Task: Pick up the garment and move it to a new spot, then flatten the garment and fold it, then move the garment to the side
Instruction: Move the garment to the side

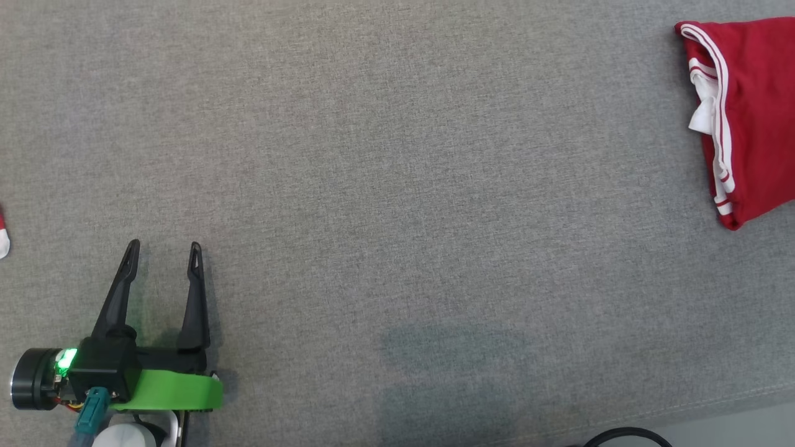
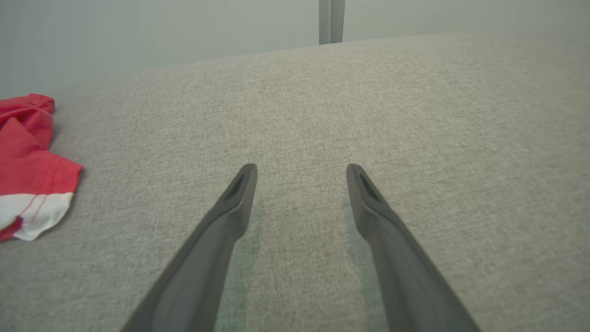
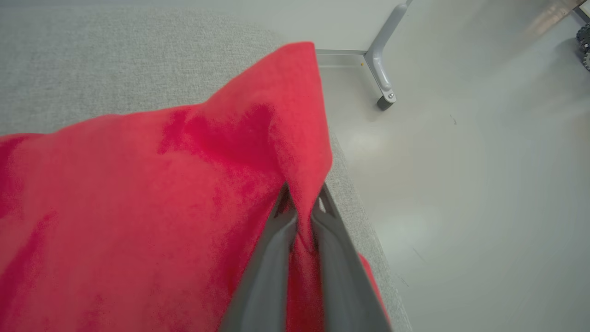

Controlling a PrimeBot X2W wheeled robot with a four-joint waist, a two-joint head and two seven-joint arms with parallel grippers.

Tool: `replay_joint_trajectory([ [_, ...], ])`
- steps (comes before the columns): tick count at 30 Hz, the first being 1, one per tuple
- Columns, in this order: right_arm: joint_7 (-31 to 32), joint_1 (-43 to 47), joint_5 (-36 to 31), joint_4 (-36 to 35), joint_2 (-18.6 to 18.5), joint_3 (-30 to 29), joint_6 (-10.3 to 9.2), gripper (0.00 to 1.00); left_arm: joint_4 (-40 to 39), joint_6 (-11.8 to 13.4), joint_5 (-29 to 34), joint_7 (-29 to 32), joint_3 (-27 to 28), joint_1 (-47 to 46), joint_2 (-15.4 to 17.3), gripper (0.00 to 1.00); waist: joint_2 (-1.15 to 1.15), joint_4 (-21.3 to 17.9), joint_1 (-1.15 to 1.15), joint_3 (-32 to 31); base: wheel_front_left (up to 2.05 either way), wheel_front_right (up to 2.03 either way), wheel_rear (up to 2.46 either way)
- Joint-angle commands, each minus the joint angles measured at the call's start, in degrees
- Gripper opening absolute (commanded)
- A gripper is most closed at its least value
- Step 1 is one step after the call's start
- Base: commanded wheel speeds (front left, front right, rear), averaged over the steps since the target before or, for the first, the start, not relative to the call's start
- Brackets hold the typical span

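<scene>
Right claw (image 3: 302,199) was clamped on red fold of garment (image 1: 754,112), which lay folded at far right edge of desk (image 1: 372,186). Left claw (image 1: 163,251) idle, fingers apart. Tip imo: slide low and slow, keep fold from spilling over edge.

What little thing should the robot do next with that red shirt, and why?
Probably open the right gripper and let go. Its fingers pinch a fold of the red jersey, which already lies folded at the far right of the grey table, close to its edge. The left gripper is open and away from it.
</scene>
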Motion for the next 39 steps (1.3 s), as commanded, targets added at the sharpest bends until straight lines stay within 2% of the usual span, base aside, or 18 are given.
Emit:
replay_joint_trajectory([
  [1,-1.2,-0.66,-0.98,0.48,0.2,-0.41,-0.09,0.97,-0.09,0.09,0.05,-0.15,0.2,0.31,-0.13,1.0,0.67,0.28,-0.01,0.49,0.0,0.0,0.0],
  [3,-4.17,-1.85,-4.48,2.44,0.04,-1.45,-0.09,1.0,-0.15,0.39,-0.17,-0.15,0.2,0.33,-0.56,1.0,0.67,0.5,-0.01,0.59,0.0,0.0,0.0],
  [6,-13.07,-3.93,-10.5,2.91,0.01,-4.73,-0.09,1.0,-0.03,0.7,-0.66,-0.15,0.36,0.41,-1.04,1.0,0.67,0.79,-0.01,-0.22,0.0,0.0,0.0],
  [8,-17.62,-3.88,-14.45,1.98,2.14,-6.74,-0.09,1.0,0.2,1.12,-1.11,-0.15,0.65,0.98,-1.55,1.0,0.67,0.78,-0.01,-1.7,0.0,0.0,0.0],
  [10,-19.52,-2.95,-18.05,-0.86,4.53,-8.64,-0.09,1.0,0.51,1.28,-1.72,-0.15,1.04,1.65,-1.97,1.0,0.67,0.82,-0.01,-3.94,0.0,0.0,0.0],
  [12,-20.13,-0.31,-20.17,-4.97,7.04,-10.82,-0.09,1.0,0.84,1.48,-2.28,-0.15,1.24,2.26,-2.28,1.0,0.67,1.04,-0.01,-6.82,0.0,0.0,0.0],
  [15,-20.23,6.0,-22.52,-15.26,10.85,-14.32,-0.09,1.0,1.22,1.63,-3.19,-0.15,1.37,3.24,-2.58,1.0,0.67,1.74,-0.01,-10.86,0.0,0.0,0.0],
  [19,-20.22,20.77,-24.25,-29.53,16.42,-17.4,-0.09,1.0,2.62,1.24,-6.06,-0.15,1.14,4.43,-2.9,1.0,0.67,4.05,-0.01,-16.59,0.0,0.0,0.0],
  [23,-20.24,35.16,-22.96,-39.16,21.51,-18.04,-0.09,1.0,4.14,2.8,-9.45,-0.15,0.5,5.97,-2.97,1.0,0.67,5.72,-0.01,-20.81,0.0,0.0,0.0],
  [26,-20.24,43.83,-23.8,-42.18,25.2,-17.54,-0.09,1.0,5.71,3.56,-10.84,-0.15,-0.47,6.69,-2.97,1.0,0.67,6.16,-0.01,-22.44,0.0,0.0,0.0],
  [29,-20.24,49.68,-25.24,-43.31,29.68,-17.0,-0.09,1.0,8.16,3.07,-10.2,-0.15,-1.6,7.14,-2.96,1.0,0.67,6.79,-0.01,-24.16,0.0,0.0,0.0],
  [33,-20.24,55.33,-26.51,-43.21,32.52,-14.84,-0.09,1.0,11.75,2.08,-9.57,-0.15,-2.87,6.32,-2.96,1.0,0.67,7.61,-0.01,-26.34,0.0,0.0,0.0],
  [39,-20.25,59.34,-26.6,-45.22,34.48,-13.92,-0.09,1.0,13.63,0.94,-9.46,-0.15,-2.63,5.48,-2.92,1.0,0.67,7.54,-0.01,-28.03,0.0,0.0,0.0],
])
